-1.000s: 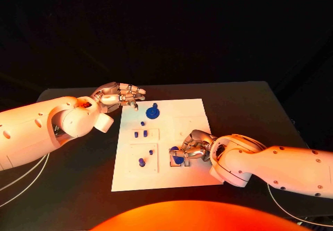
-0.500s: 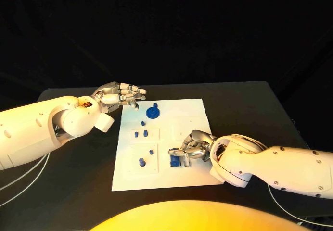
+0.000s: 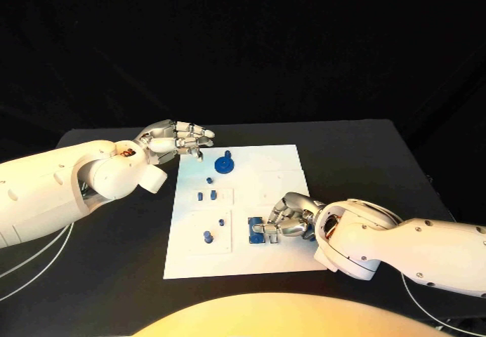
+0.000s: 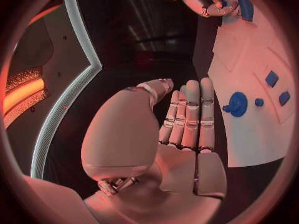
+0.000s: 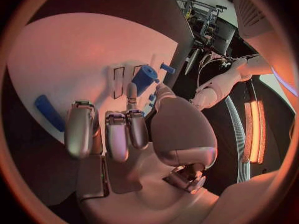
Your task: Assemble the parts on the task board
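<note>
Right hand [image 3: 286, 217]: low over the near right part of the task board [image 3: 273, 158], fingers curled round a blue block [image 3: 260, 231]; the wrist view shows that blue piece [image 5: 144, 78] pinched at the fingertips [image 5: 132, 92], just above slots in the board. Left hand [image 3: 174, 137]: hanging at the board's far left corner, over the black table [image 3: 375, 154], fingers straight and close together, holding nothing. Blue gear [image 3: 224, 165]: flat on the board near its far edge, just beside the left hand. Small blue parts [image 3: 206, 196]: in the board's left-hand recesses, mid-board. Further blue pegs [image 3: 208, 236]: nearer the front edge, left of the right hand.
</note>
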Controlling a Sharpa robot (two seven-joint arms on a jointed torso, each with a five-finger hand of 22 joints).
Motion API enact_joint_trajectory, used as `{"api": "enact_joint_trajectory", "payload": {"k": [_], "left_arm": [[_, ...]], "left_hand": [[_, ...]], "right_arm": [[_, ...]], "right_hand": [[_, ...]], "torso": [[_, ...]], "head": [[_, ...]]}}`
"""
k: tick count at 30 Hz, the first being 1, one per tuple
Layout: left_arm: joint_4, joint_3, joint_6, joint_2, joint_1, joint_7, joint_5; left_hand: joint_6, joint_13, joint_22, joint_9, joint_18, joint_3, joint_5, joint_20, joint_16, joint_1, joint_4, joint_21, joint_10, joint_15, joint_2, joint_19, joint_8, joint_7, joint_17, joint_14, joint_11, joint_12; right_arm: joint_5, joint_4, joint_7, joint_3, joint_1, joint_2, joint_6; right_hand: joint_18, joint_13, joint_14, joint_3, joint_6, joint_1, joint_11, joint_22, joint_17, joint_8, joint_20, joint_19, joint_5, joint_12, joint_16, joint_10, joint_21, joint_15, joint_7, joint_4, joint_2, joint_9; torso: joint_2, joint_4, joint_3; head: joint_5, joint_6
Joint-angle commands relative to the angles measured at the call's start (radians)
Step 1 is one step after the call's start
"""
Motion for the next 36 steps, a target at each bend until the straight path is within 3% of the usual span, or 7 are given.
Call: {"api": "enact_joint_trajectory", "payload": {"k": [1,13,22,36], "left_arm": [[0.002,0.001,0.014,0.0,0.001,0.004,0.0],[0.002,0.001,0.016,-0.001,0.001,0.002,0.0],[0.001,0.001,0.019,-0.001,0.001,-0.002,-0.002],[0.0,0.001,0.023,0.0,0.001,-0.005,-0.003]], "left_hand": [[-0.007,-0.002,0.0,-0.001,0.015,0.0,0.006,0.003,-0.006,-0.004,-0.004,-0.004,-0.004,0.001,0.002,-0.005,0.004,0.017,-0.001,-0.005,0.0,0.004],[-0.007,-0.002,0.0,-0.002,0.015,0.0,0.006,0.003,-0.006,-0.004,-0.004,-0.004,-0.004,0.001,0.002,-0.005,0.004,0.017,-0.001,-0.005,0.0,0.005],[-0.008,-0.002,0.0,-0.002,0.015,0.0,0.006,0.004,-0.006,-0.005,-0.004,-0.004,-0.005,0.001,0.002,-0.005,0.005,0.018,-0.001,-0.005,0.0,0.006],[-0.008,-0.003,0.0,-0.003,0.014,0.0,0.006,0.004,-0.006,-0.006,-0.003,-0.004,-0.005,0.001,0.003,-0.005,0.005,0.018,-0.001,-0.005,0.0,0.006]], "right_arm": [[-0.015,0.016,0.031,0.0,-0.001,-0.01,0.044],[-0.013,0.027,0.031,0.0,-0.001,-0.026,0.086],[-0.012,-0.002,0.026,0.0,-0.001,-0.008,0.076],[-0.035,-0.046,0.017,0.0,-0.003,0.031,0.076]], "right_hand": [[-0.012,0.15,0.088,-0.002,-0.003,0.042,-0.003,0.197,0.182,0.004,-0.001,0.034,0.002,0.008,-0.002,0.029,0.008,-0.003,-0.002,-0.005,-0.003,0.001],[-0.013,0.156,0.089,-0.002,-0.001,0.074,-0.004,0.199,0.185,0.005,-0.002,0.036,0.002,0.013,-0.001,0.033,0.013,-0.004,-0.003,-0.006,-0.007,-0.001],[-0.012,0.155,0.089,-0.002,-0.001,0.08,-0.004,0.197,0.183,0.004,-0.002,0.034,0.002,0.011,-0.001,0.032,0.006,-0.004,-0.003,-0.006,-0.007,-0.001],[-0.012,0.158,0.089,0.013,-0.002,0.114,-0.005,0.197,0.184,0.0,-0.003,0.034,0.003,0.013,-0.001,0.034,0.006,-0.005,-0.003,-0.006,0.017,-0.005]], "torso": [[0.0,-0.0009,0.0],[0.001,0.0009,-0.0005],[0.0,0.0016,-0.0002],[0.0,0.0003,-0.0008]], "head": [[0.002,-0.001],[0.001,-0.003],[0.001,-0.004],[0.007,-0.011]]}}
